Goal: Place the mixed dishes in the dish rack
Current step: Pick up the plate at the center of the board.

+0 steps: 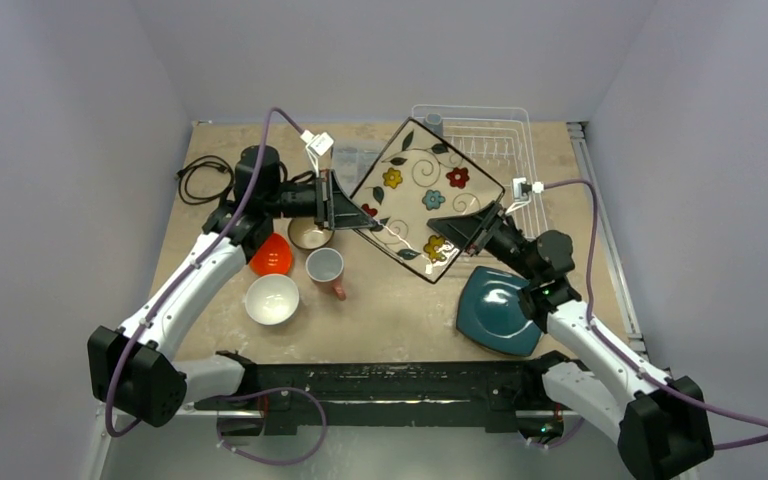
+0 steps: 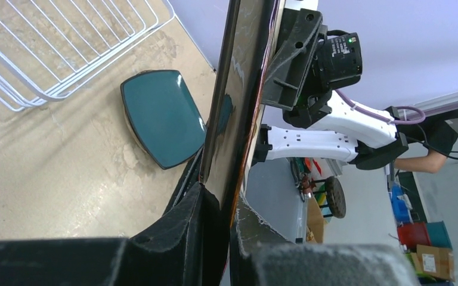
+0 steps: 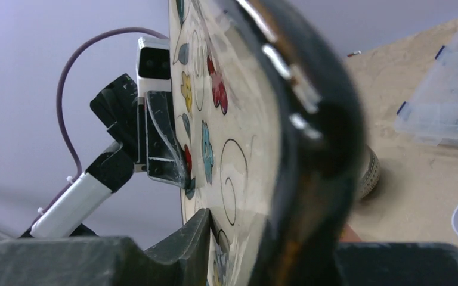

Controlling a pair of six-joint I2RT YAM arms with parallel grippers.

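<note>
**A:** Square cream floral plate — up off the table, tilted, between both arms and near the dish rack. The left gripper pinches its left corner.

**B:** And the right gripper?

**A:** It straddles the lower right rim; I cannot tell if it's biting. I'd confirm that hold before the left releases — then stand the plate between tines.

**B:** Do the views differ?

**A:** The left wrist shows the square dark teal plate flat on the table. The right wrist shows a clear plastic box beyond instead.

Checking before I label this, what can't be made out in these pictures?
Top view: the floral plate hides the near-left part of the dish rack.
Left wrist view: the rack is cut off by the frame edge.
Right wrist view: the blurred plate rim hides the right gripper's far fingertip.
</note>
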